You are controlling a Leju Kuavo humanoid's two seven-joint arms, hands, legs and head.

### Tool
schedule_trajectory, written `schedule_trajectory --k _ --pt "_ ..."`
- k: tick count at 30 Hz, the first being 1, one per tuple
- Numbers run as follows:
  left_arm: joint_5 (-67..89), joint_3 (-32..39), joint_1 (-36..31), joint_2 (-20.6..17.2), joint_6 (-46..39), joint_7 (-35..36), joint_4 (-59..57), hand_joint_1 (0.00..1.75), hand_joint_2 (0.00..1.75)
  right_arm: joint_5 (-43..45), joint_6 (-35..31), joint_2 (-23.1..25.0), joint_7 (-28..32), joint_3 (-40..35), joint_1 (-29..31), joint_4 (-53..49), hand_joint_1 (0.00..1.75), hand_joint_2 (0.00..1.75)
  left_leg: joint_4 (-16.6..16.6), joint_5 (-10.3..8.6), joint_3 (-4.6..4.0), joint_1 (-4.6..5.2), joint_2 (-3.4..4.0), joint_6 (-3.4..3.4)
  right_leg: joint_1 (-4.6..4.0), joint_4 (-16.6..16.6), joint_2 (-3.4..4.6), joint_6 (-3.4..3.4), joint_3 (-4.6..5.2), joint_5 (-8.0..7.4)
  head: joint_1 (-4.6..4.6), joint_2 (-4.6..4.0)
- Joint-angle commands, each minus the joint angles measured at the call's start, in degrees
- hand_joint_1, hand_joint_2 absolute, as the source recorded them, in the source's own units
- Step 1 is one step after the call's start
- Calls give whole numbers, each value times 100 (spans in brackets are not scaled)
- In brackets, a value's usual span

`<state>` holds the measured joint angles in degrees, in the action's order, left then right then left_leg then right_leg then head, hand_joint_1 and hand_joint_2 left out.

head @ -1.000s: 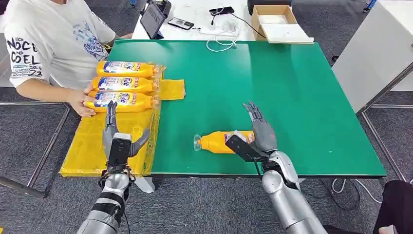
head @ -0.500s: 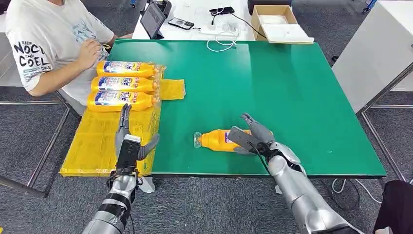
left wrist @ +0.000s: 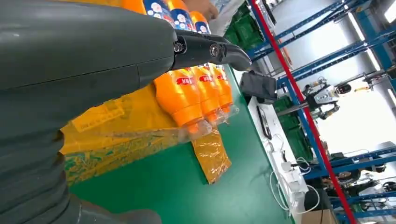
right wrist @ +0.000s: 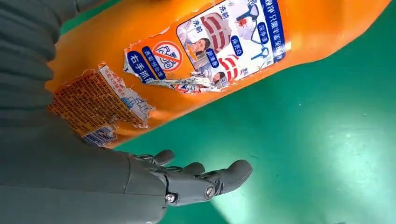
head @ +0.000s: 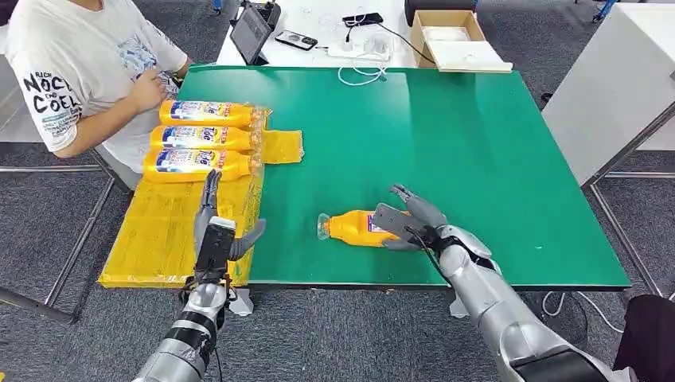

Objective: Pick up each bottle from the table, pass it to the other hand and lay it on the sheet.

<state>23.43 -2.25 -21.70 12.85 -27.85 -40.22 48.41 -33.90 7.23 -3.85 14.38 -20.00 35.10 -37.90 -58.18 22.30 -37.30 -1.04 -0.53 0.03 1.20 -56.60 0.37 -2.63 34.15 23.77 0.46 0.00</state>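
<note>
Right robot hand now lower, cupped around lying bottle.

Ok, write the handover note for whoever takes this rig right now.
Right robot hand: fingers around the lying bottle on the green table, not lifted.
Left robot hand: empty, fingers apart, over the yellow sheet's near edge.
Done: three bottles lie side by side on the sheet's far end.
Left: lift this bottle, pass it to the left robot hand, lay it on the sheet.
</note>
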Motion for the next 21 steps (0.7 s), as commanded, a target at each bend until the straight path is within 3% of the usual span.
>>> schedule_trajectory --k 1,10,21 --pt "-71 -103 -237 -16 13 22 -428 0 175 108 105 -199 -85 -353 67 427 0 175 5 2 18 -1 -7 4 -5 6 -15 14 -22 5 -2 0" --pt "-174 -159 -271 17 28 60 -607 0 175 253 663 -993 -726 -1227 222 85 0 175 3 -1 19 1 -24 8 -1 7 -27 9 -29 5 -2 0" --pt "-197 -193 -261 27 63 146 -586 0 175 163 868 -1091 -1042 -1712 322 82 0 175 0 2 22 4 -1 6 0 3 -8 6 -23 -1 0 0"
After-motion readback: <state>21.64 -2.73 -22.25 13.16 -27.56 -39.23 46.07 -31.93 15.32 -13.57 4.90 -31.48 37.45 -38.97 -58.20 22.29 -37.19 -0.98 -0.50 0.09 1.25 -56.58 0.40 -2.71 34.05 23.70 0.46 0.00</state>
